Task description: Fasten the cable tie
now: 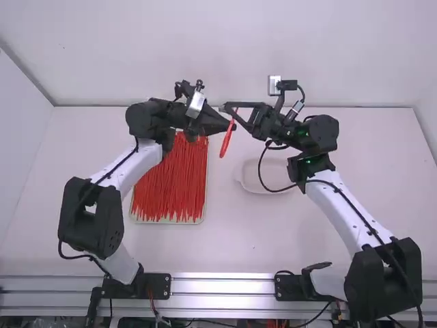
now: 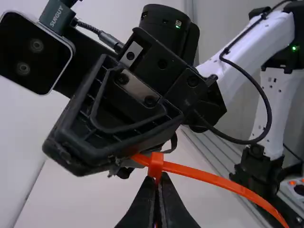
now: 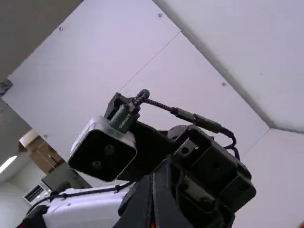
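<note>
Two grippers meet in mid-air so the cable tie (image 1: 225, 140) hangs free for threading. The left gripper (image 2: 156, 179) is pinched on the strap just under the head, steadying it. The right gripper (image 3: 153, 176), fingers together, seems to nip the tail. Spare ties (image 1: 171, 181) lie at its 8 o'clock and a white bowl (image 1: 240, 179) at its 5 o'clock.

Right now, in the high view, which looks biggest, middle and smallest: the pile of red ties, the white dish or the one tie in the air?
Largest: pile of red ties.
Middle: white dish.
Smallest: single cable tie, even though it is raised nearer the camera.
</note>
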Robot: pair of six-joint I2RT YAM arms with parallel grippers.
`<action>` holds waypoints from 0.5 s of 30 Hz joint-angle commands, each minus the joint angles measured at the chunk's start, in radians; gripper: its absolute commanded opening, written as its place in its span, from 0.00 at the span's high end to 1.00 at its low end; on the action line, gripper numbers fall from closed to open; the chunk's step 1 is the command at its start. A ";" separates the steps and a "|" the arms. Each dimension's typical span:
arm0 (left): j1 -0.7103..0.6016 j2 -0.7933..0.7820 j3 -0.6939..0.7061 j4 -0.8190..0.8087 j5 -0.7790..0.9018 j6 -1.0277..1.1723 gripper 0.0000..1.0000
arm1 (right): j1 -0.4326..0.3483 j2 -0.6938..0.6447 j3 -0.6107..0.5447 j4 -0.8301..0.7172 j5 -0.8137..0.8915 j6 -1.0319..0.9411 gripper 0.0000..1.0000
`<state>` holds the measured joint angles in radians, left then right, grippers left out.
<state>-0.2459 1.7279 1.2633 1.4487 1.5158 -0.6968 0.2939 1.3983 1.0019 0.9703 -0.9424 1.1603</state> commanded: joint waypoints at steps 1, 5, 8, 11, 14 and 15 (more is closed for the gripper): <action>-0.033 -0.005 -0.043 0.032 0.035 -0.003 0.98 | -0.014 0.001 0.027 0.021 0.074 -0.014 1.00; -0.060 -0.005 -0.092 0.101 0.011 -0.006 0.98 | -0.014 0.001 0.026 0.048 0.104 -0.013 1.00; -0.071 -0.005 -0.128 0.144 -0.003 -0.011 0.98 | -0.021 0.001 0.027 0.081 0.114 -0.004 1.00; -0.070 -0.005 -0.168 0.169 -0.018 -0.007 0.98 | -0.020 0.001 0.051 0.069 0.116 -0.007 1.00; -0.069 -0.005 -0.197 0.168 -0.016 -0.003 0.98 | -0.027 0.001 0.094 0.060 0.101 -0.006 1.00; -0.069 -0.005 -0.208 0.169 -0.016 -0.003 0.98 | -0.030 0.001 0.106 0.058 0.101 -0.005 1.00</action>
<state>-0.2901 1.7275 1.0943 1.6115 1.4006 -0.7040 0.2783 1.4063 1.0119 1.0065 -0.9218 1.1526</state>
